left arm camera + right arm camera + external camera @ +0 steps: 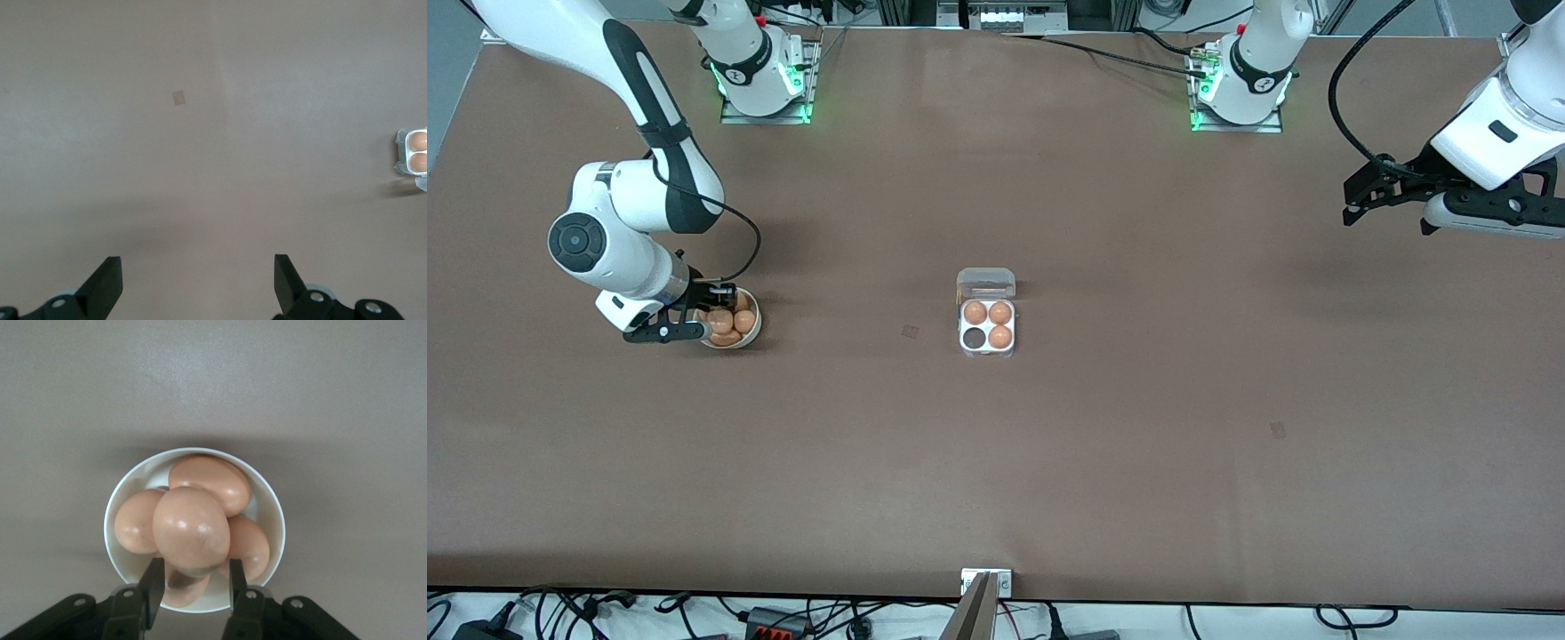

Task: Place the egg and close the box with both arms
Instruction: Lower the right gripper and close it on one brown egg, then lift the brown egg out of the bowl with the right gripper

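Observation:
The box [987, 325] stands at the middle of the table with its clear lid [986, 283] laid open toward the robots' bases. Three brown eggs fill its cells; one cell [971, 338] is empty. My right gripper [698, 320] is at the white bowl [756, 331] of eggs. In the right wrist view its fingers [152, 577] are still part open at the near side of the top egg [191, 528], just over the other eggs in the bowl [110, 520]. My left gripper [1356, 200] hangs open and empty over the left arm's end of the table. Its view [198, 263] shows bare table and the box's edge [413, 152].
The bowl holds several more brown eggs [137, 521]. Small marks [910, 332] [1278, 430] lie on the brown table. A metal bracket [985, 582] sits at the table edge nearest the camera.

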{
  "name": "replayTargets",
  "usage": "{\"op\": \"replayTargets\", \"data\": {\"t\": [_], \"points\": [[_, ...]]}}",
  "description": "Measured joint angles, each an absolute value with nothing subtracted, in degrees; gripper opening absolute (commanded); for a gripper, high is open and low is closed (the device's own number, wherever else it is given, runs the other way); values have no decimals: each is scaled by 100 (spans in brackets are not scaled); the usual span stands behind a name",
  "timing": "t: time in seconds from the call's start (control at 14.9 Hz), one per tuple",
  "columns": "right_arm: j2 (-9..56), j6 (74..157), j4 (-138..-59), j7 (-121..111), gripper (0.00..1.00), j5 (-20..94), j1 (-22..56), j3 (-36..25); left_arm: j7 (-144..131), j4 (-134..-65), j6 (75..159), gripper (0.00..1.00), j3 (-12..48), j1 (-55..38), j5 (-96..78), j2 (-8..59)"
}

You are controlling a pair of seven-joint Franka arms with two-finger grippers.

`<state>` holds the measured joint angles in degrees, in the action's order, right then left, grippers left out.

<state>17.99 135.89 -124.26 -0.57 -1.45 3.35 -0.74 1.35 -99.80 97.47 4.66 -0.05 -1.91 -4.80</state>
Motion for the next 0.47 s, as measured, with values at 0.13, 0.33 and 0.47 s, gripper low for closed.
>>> {"op": "replayTargets", "data": {"t": [0.13,0.33,0.47], "points": [[1805,13604,-12421,-57,47,-149,335,-76,135,-9980,9747,100,466,-5,-191,-480],[1826,13618,-12372,-58,47,-154,334,-76,135,-9980,9747,100,466,-5,-191,-480],[1852,13619,-12329,-59,47,-155,334,-76,135,-9980,9747,100,466,-5,-191,-480]]}}
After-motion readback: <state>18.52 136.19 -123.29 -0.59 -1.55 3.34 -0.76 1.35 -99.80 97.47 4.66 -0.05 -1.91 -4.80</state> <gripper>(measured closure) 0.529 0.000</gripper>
